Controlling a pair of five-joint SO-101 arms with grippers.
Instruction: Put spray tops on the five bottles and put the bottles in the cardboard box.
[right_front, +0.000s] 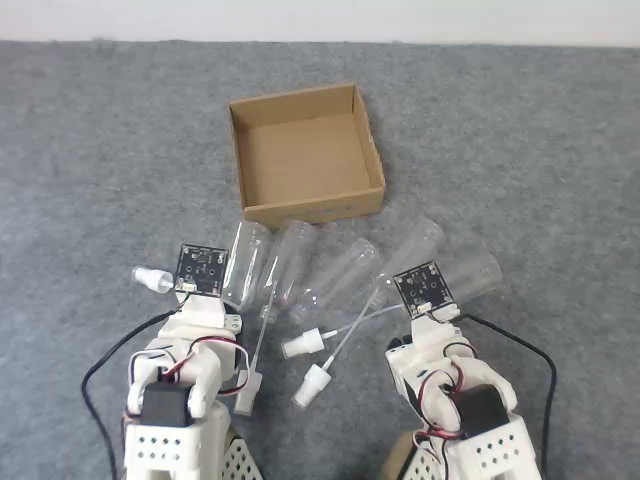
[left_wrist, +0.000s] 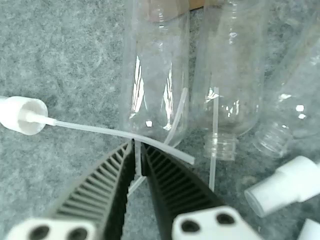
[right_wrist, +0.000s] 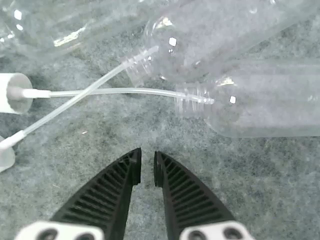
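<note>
Several clear bottles without tops lie side by side on the grey carpet just below the open cardboard box (right_front: 305, 150). Loose white spray tops (right_front: 305, 345) with long dip tubes lie among them. My left gripper (left_wrist: 137, 147) is shut and hovers low behind one bottle (left_wrist: 155, 65). The tube of a spray top (left_wrist: 22, 115) crosses right in front of its tips. My right gripper (right_wrist: 147, 159) is shut over bare carpet, short of a bottle (right_wrist: 260, 100) whose neck has a dip tube running into it from a spray top (right_wrist: 12, 92).
One spray top (right_front: 152, 278) lies apart at the left of the bottle row. Both arms' bases (right_front: 185, 410) (right_front: 470, 415) stand at the near edge. Open carpet surrounds the box on the left, right and far side.
</note>
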